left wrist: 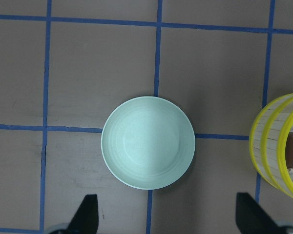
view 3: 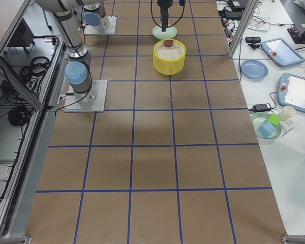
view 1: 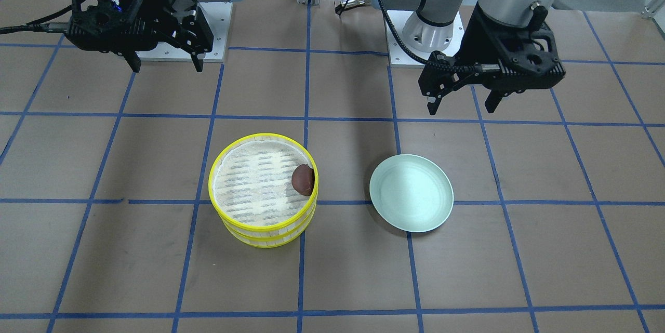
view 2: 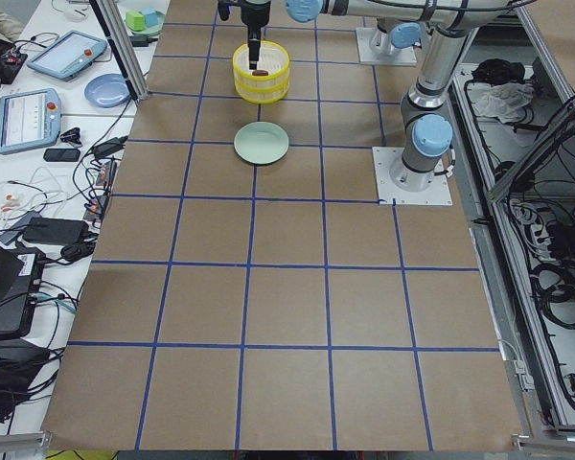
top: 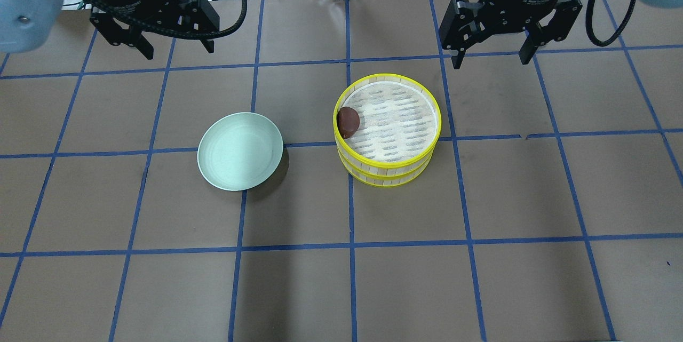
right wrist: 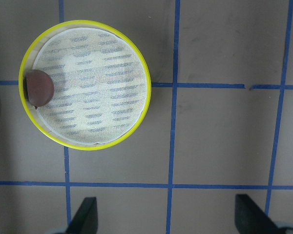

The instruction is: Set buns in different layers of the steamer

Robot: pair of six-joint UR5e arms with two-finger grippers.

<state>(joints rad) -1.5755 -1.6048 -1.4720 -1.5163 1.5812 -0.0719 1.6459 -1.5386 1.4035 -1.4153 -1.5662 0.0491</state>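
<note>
Front-facing, steamer: the steamer (view 1: pixel 262 234) stands with two layers stacked. The dark brown bun (view 1: pixel 303 179) lies in the top layer (view 1: pixel 254 187), against the rim on the side nearest the pale green plate (view 1: pixel 411 192).
Front-facing, grippers: the left gripper (view 1: pixel 461 108) and the right gripper (view 1: pixel 167 67) hang high, well apart from the steamer, both spread wide.
Overhead: the plate lies near the steamer, not touching. The right gripper is on the steamer's side, the left on the plate's.
Left side: the plate lies nearer the camera than the steamer.
Right side: the steamer is nearer, with the plate behind it.
Left wrist: the plate is centred, the steamer's wall and bun at the edge. The fingertips (left wrist: pixel 88 217) are wide apart.
Right wrist: the bun rests on the steamer's mesh at the rim, and this gripper is spread too.
</note>
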